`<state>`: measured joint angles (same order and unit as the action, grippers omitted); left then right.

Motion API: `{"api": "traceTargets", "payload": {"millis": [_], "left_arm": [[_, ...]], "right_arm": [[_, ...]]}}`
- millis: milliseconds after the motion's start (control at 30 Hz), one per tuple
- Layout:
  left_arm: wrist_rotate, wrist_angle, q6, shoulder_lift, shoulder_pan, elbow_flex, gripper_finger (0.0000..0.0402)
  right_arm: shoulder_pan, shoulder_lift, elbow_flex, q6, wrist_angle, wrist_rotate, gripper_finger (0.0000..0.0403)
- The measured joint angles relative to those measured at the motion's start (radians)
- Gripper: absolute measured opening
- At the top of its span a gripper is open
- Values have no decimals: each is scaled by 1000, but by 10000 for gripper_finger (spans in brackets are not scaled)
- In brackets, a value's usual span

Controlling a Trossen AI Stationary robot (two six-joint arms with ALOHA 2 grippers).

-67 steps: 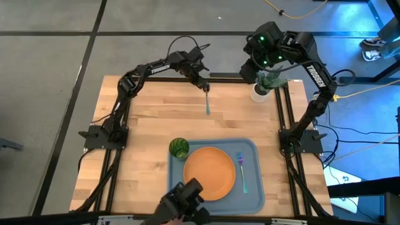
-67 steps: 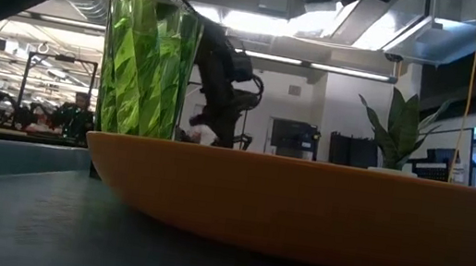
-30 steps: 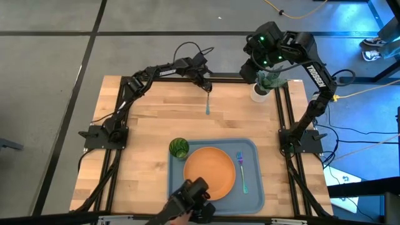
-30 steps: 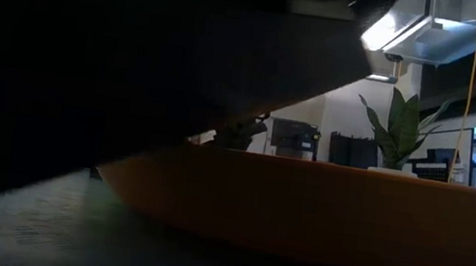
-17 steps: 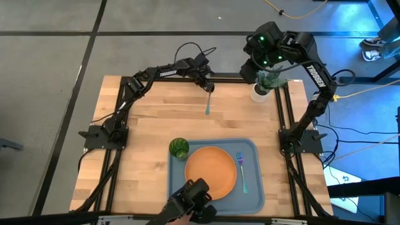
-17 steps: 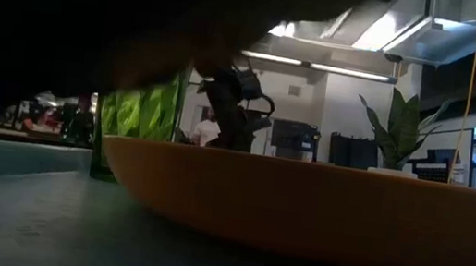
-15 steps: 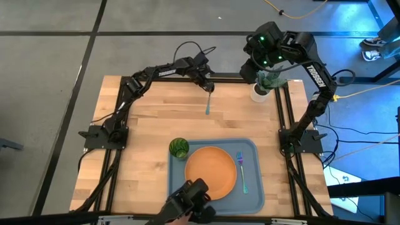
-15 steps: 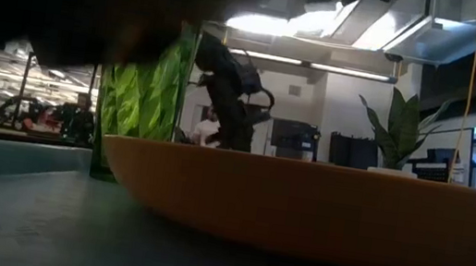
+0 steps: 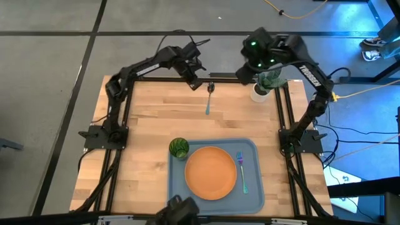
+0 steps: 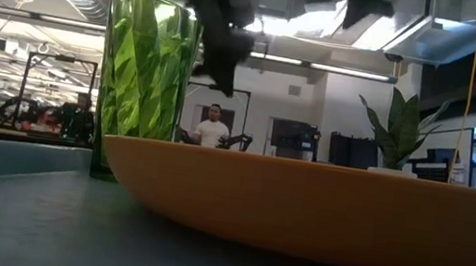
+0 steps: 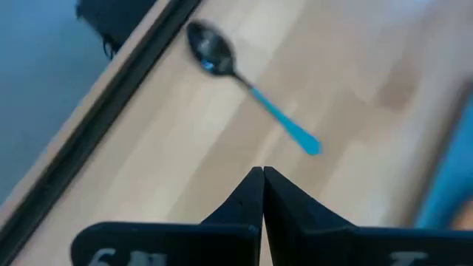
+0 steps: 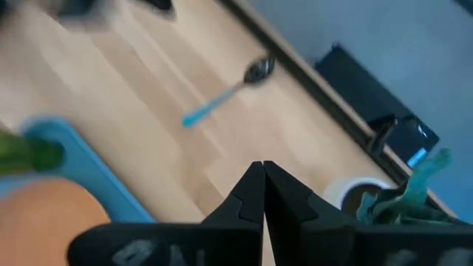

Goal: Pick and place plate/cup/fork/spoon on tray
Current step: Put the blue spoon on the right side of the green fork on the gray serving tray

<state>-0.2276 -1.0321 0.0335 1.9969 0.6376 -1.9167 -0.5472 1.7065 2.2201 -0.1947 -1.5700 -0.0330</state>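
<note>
The tray (image 9: 256, 187) lies flat on the wooden bench (image 9: 144, 137), at the near edge, right of the middle. On it rests the orange plate (image 9: 210, 172), filling its centre. The green cup (image 9: 179, 147) stands upright in the tray's far left corner, just beside the plate's rim; in the low view the cup (image 10: 147, 69) rises behind the plate (image 10: 320, 210). The fork (image 9: 241, 172) lies lengthwise along the tray's right side, beside the plate, its purple head pointing to the far side.

The spoon (image 9: 209, 99) is not on the tray: it lies alone on bare wood near the bench's far edge, its dark head toward that edge and its teal handle pointing toward the tray. The left wrist view shows the spoon (image 11: 247, 92) flat on the boards, with nothing touching it.

The left claw (image 9: 195, 84) hangs over the far edge just left of the spoon's head, clenched on nothing, its fingers (image 11: 244, 199) pressed together. The right claw (image 12: 263, 193) is likewise clenched and empty, held over the far right part of the bench near the potted plant (image 9: 267, 81).
</note>
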Motion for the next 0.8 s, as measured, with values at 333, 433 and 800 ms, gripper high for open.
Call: {"api": "traceTargets", "payload": {"millis": [333,433,800], "left_arm": [[83,-91,4,-255,-119,0,0],[197,-84,39,-305,-156,0,0],[245,-179,87,-389,-182,0,0]], "right_arm": [[0,2,-367,148,180,114,7],[0,3,-479,145,309,132,8],[0,92,-605,-120,758,167,74]]}}
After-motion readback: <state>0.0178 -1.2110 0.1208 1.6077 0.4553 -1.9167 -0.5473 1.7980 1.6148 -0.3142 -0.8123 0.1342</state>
